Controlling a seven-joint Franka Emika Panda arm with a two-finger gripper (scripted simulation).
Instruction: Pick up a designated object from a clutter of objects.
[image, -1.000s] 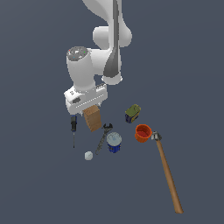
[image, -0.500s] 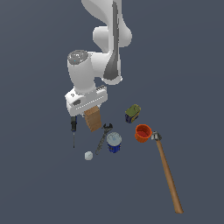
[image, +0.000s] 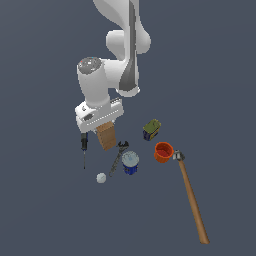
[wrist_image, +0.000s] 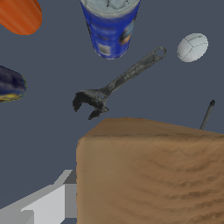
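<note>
- The gripper (image: 105, 129) sits directly over the brown block (image: 106, 136); whether its fingers clasp it, I cannot tell.
- The wrench (image: 118, 156) lies at the block's five o'clock.

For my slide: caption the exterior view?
White gripper over tall tan-brown wooden block beside black wrench and blue can.

Flat, even simulator light, no cast shadows or glare; soft low-resolution renders, coarse blur on close-up textures.
</note>
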